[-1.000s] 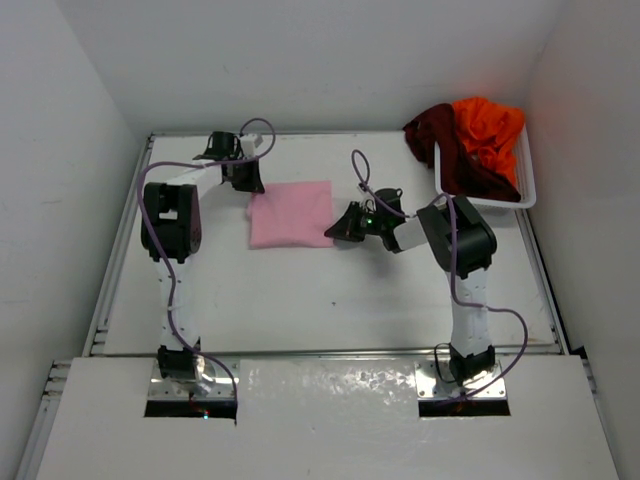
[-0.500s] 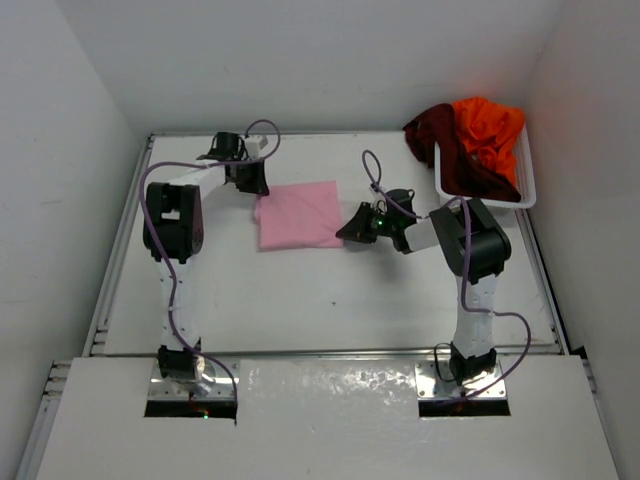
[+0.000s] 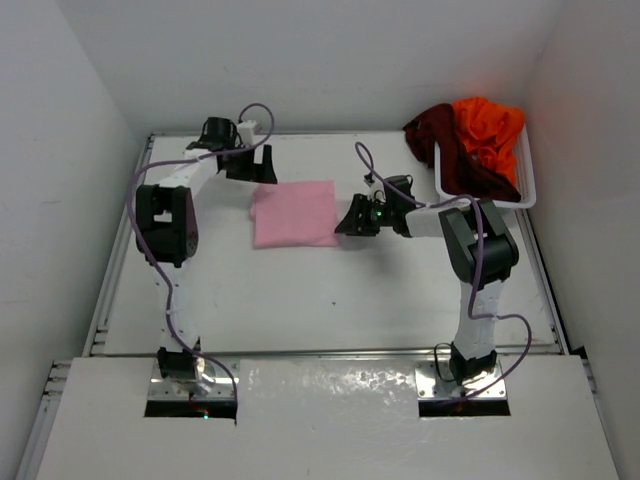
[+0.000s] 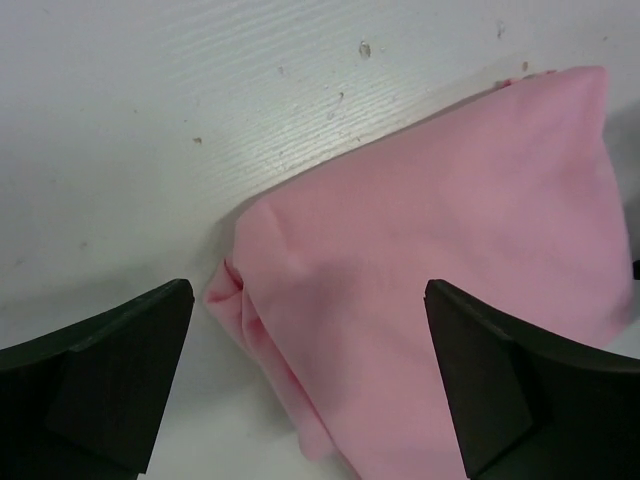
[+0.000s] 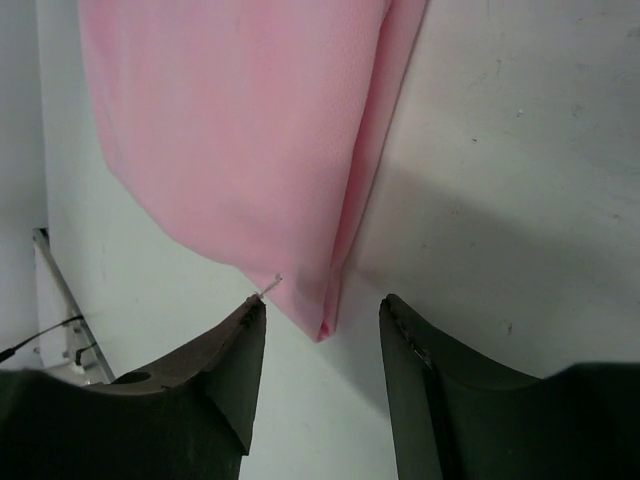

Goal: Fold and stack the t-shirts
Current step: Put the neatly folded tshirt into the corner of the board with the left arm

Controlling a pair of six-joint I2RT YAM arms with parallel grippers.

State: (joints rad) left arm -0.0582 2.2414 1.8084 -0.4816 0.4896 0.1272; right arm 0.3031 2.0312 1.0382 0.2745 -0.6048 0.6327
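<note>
The folded light pink cloth t-shirt (image 3: 293, 213) lay flat on the far half of the white tabletop (image 3: 330, 290), long axis left to right, bare room on its near side. I saw the left jaws wide open over its far left corner and the right jaws parted at its right edge, gripping nothing. The dark maroon t-shirt (image 3: 440, 140) and bright orange t-shirt (image 3: 488, 125) sat heaped in the white plastic basket (image 3: 528, 190), far right
</note>
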